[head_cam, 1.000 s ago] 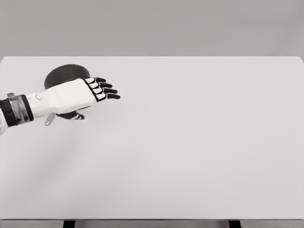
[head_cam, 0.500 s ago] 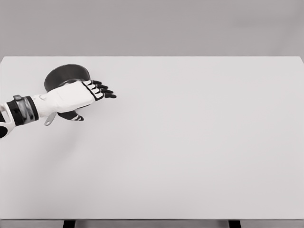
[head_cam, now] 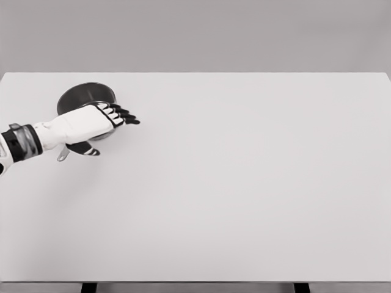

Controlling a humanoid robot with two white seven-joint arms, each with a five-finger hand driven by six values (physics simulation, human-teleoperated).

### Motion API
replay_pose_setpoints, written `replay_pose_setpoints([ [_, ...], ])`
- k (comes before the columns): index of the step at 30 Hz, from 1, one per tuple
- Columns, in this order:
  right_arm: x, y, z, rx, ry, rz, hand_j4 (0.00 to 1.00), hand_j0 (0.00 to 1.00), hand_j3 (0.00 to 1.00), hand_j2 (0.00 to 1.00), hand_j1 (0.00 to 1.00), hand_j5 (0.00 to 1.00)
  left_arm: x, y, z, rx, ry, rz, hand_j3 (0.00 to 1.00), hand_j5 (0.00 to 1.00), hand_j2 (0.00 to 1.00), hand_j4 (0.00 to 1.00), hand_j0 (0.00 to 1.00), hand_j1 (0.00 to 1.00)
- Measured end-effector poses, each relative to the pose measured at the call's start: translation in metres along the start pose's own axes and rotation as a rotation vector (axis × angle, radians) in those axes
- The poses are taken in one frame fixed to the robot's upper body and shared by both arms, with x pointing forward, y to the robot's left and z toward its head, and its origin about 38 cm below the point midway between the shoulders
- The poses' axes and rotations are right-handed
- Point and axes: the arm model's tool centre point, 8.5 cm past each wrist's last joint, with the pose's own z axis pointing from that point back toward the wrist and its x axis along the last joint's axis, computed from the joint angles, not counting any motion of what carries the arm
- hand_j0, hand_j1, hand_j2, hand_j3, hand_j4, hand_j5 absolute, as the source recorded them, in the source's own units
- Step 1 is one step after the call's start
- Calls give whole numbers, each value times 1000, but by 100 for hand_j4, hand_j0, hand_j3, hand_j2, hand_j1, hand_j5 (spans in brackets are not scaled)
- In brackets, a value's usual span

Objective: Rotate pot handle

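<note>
Where left hand (head_cam: 91,122) hovers, pot (head_cam: 85,97) handle (head_cam: 63,154) points lower-left

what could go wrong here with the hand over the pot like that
1. The left hand covers the near side of the pot, and only the tip of the handle pokes out below the wrist, so aiming for the handle is partly blind.
2. The fingers stretch flat past the rim and hold nothing; a sweep might shove the whole pot instead of turning it.
3. The pot sits near the table's left edge, so a push leftward may tip it off.
</note>
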Motion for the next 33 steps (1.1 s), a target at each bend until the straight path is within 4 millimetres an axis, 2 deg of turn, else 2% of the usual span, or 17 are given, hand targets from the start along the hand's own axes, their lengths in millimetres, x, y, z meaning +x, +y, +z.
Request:
replay_pose_setpoints([
  [13, 0, 0, 0, 0, 0, 0, 100, 100, 100, 100, 100, 100, -12, -5, 8, 1, 37, 31, 100, 100, 100, 100, 100, 100],
  [15, 0, 0, 0, 0, 0, 0, 100, 100, 100, 100, 100, 100, -12, -11, 9, -9, 38, 40, 100, 100, 100, 100, 100, 100],
  [33, 0, 0, 0, 0, 0, 0, 100, 100, 100, 100, 100, 100, -12, -16, 10, -21, 42, 43, 100, 100, 100, 100, 100, 100],
])
